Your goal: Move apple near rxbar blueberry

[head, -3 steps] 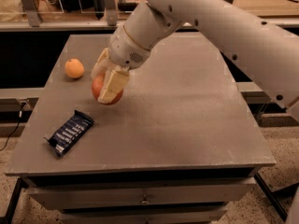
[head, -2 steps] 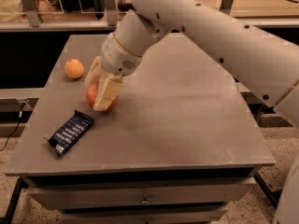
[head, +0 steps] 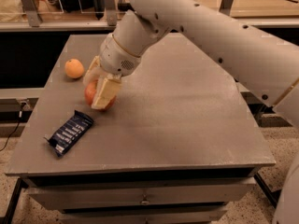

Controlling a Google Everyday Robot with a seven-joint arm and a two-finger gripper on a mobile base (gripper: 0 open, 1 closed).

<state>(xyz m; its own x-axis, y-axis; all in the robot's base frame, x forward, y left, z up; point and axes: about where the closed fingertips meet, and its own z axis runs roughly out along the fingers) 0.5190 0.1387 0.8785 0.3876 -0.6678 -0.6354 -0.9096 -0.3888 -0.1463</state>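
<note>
A: Where is the apple (head: 88, 94)?
B: It is between the opening fingers of the pincer (head: 99, 96), close to the worktop (head: 187, 125), near the rxbar blueberry (head: 70, 132).
A: What risk is foreseen?
B: Released unevenly, it could be sent rolling away.

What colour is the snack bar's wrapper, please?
The wrapper: navy, white lettering, camera view; gripper releases apple nearby.

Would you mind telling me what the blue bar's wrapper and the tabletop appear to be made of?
The rxbar blueberry wrapper looks like thin plastic film or foil: dark blue, printed with white lettering, crimped ends. The table looks like matte grey painted metal or laminate; I cannot tell which. The gripper releases the apple between the orange and the bar.
</note>
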